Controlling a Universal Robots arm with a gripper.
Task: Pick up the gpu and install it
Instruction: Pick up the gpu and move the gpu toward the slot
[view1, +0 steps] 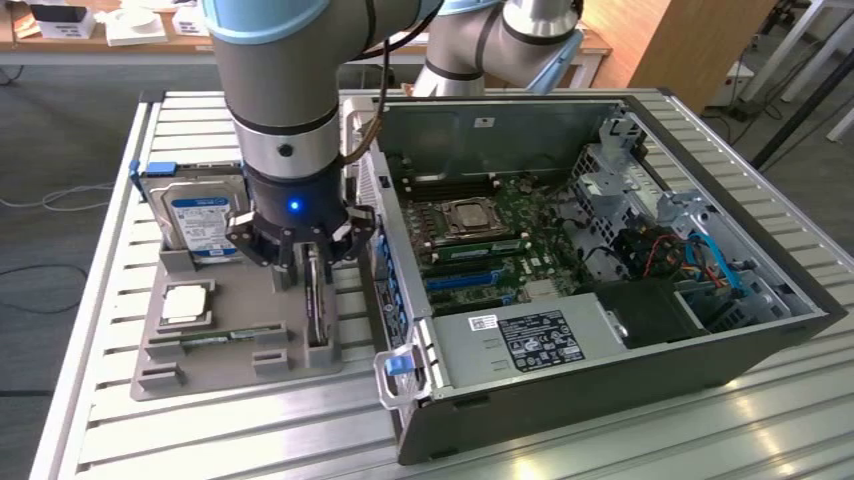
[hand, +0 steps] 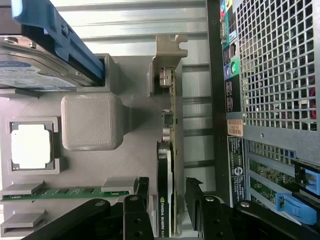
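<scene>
The gpu (view1: 316, 312) stands on edge in a slot of the grey holder (view1: 220, 368), right beside the computer case. In the wrist view it is a thin dark card (hand: 169, 145) with its metal bracket (hand: 167, 55) at the far end. My gripper (view1: 314, 262) has come down over the card's upper edge. Seen from the wrist, the gripper (hand: 167, 189) is open and straddles the card, one black finger (hand: 143, 191) on each side and a small gap between each finger and the card.
The silver hard drive (view1: 200, 215) with a blue-white label stands in the holder behind the gripper. A processor chip (view1: 187, 303) and a green memory stick (view1: 227, 337) lie in the holder. The open computer case (view1: 601, 250) with its motherboard sits close on the exterior view's right.
</scene>
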